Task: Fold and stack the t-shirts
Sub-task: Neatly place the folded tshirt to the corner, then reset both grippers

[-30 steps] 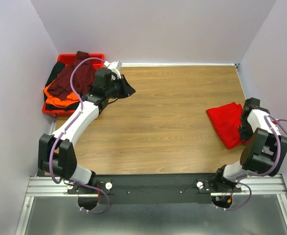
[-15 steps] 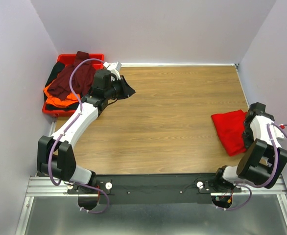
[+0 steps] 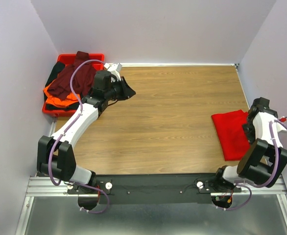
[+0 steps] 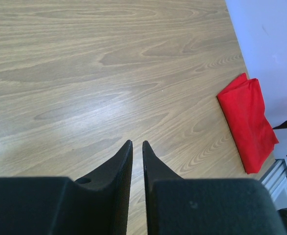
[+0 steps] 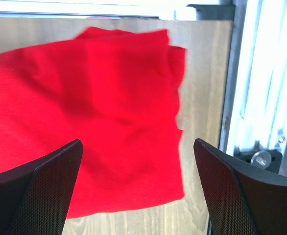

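Nearest, along the bottom of the overhead view, both arms are bolted to a metal rail at the edge of the wooden surface. At the right edge of that view the right arm bends back over the bright red t-shirt. The shirt lies folded into a rough rectangle flat on the wood, close to the surface's right edge. The right pincer is released, its jaws spread wide just above the red cloth and gripping nothing.

Farther back, in the upper left, the left arm reaches out high over bare wood. The left pincer is drawn nearly together, its tips parted by a thin slit with nothing in it.

Farthest off, in the upper-left corner against the wall, sits a red plastic tray. In it are heaped the dark maroon t-shirt on top, the orange t-shirt under it at the near side, and the black t-shirt along the left, all unfolded.
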Available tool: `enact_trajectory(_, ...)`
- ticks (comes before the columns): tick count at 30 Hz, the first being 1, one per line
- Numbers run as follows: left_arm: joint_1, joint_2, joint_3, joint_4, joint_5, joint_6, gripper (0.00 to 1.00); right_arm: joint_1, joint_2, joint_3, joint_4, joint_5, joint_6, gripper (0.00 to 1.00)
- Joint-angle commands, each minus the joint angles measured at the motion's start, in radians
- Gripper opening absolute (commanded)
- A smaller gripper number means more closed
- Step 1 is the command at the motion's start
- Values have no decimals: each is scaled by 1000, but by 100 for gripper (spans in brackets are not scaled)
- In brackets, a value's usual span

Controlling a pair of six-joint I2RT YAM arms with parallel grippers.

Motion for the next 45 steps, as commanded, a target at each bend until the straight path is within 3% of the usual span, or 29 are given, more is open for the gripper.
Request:
enact_trajectory(1, -5, -43, -14, 21, 22, 2, 21, -8, 32, 51, 39, -52, -91, 100)
enact_trajectory(8, -5, -58, -20, 11, 4, 13, 21, 1, -15, 36, 179, -245, -177, 100)
enact_trajectory(14, -5, -70, -17, -9, -17, 39, 22, 128, -136, -19, 423, -374, -212, 100)
enact_trajectory(23, -5, -119, -28, -55, -99, 100, 22, 711, 11, 105, 577, -255, -165, 100)
enact_trajectory(30, -22, -153, -61, -81, -272, 152, 22, 1014, 152, 238, 705, -242, -270, 100)
enact_trajectory(35, -85, -193, -92, -92, -459, 195, 22, 1045, 77, 125, 890, -392, -341, 100)
enact_trajectory(45, -134, -215, -100, -78, -493, 206, 23, 1043, -6, 1, 924, -403, -410, 100)
